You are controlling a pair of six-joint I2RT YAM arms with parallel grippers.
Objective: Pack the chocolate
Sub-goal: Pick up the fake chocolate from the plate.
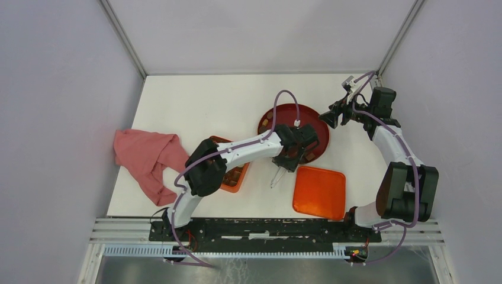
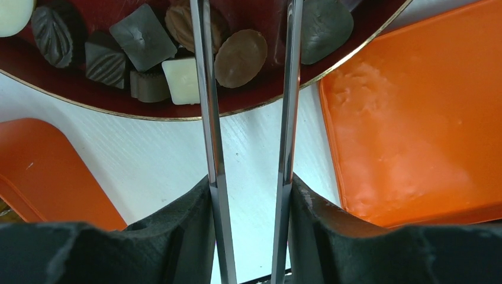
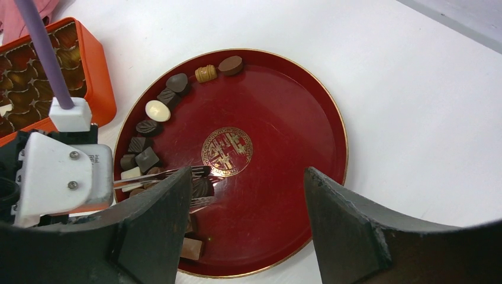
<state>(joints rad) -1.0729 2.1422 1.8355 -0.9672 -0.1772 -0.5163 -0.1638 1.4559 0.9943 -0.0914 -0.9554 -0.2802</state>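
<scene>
Chocolate pieces (image 3: 157, 110), dark, mid brown and cream-white, lie along the left rim of the round dark-red plate (image 3: 278, 118); several show in the left wrist view (image 2: 241, 57). My left gripper (image 2: 251, 195) is shut on metal tongs (image 3: 177, 173) that reach over the plate. The tong tips stand apart on either side of a dark piece (image 3: 202, 187). In the top view the left gripper (image 1: 294, 155) is over the plate's near edge (image 1: 290, 115). My right gripper (image 3: 248, 177) is open and empty, hovering above the plate's right side (image 1: 331, 115).
The orange compartmented box (image 3: 95, 71) stands left of the plate, partly under the left arm (image 1: 237, 176). Its orange lid (image 1: 319, 192) lies flat near the front, also in the left wrist view (image 2: 414, 118). A pink cloth (image 1: 148, 157) lies at the left.
</scene>
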